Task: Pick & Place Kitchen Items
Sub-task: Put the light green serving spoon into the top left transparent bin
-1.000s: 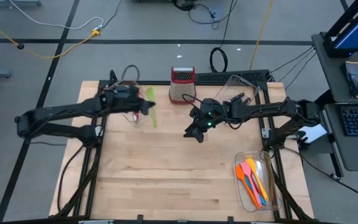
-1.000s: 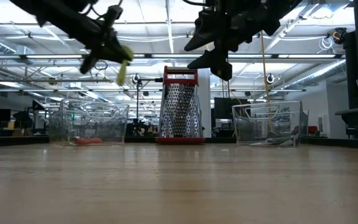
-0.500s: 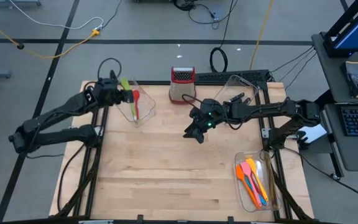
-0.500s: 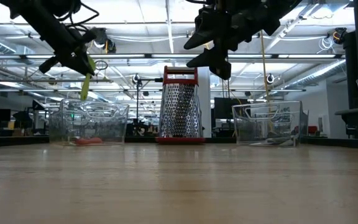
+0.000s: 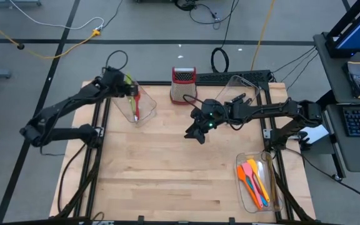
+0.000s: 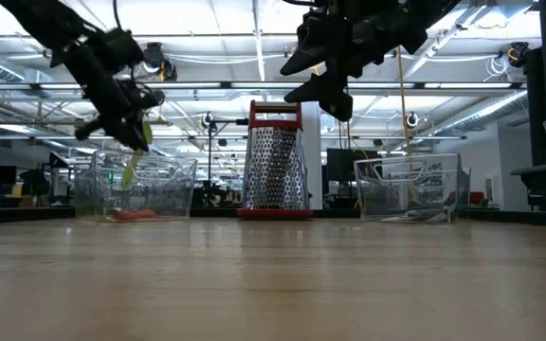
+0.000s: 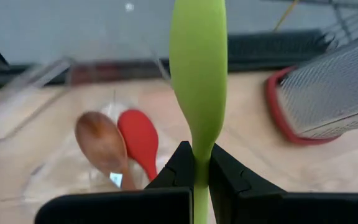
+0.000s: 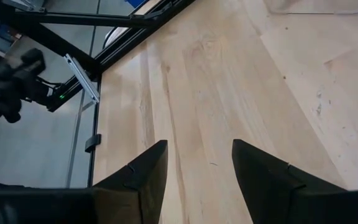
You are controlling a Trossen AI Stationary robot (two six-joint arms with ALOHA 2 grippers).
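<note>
My left gripper [image 5: 122, 85] is shut on a green spatula [image 7: 197, 56] above the clear bin [image 5: 140, 105] at the table's far left. In the low view the spatula [image 6: 131, 163] hangs below my left gripper [image 6: 124, 121], and its lower end reaches behind the bin's wall [image 6: 164, 189]. A red spoon [image 7: 140, 135] and a brown spoon [image 7: 102, 146] lie in this bin. My right gripper [image 5: 195, 132] is open and empty, held above the middle of the table; its two fingers show apart in the right wrist view [image 8: 197, 168]. My left gripper pinches the green spatula's narrow neck [image 7: 199, 163] between its two fingers, just behind the broad blade. The fingers slant downward and lie along the spatula. The blade [image 6: 129, 172] points down and away from the gripper, over the bin, clear of the table.
A steel box grater with a red top [image 5: 182, 84] stands at the far middle. A second clear bin [image 5: 241, 89] stands at the far right. A third bin [image 5: 255, 182] at the near right holds several orange, red and blue utensils. Bare wood lies between them.
My left gripper has carried the green spatula toward the table's far left corner, from beside the bin to above it. It has then come down and tipped, so that the blade now points down into the bin. My right gripper has kept still.
</note>
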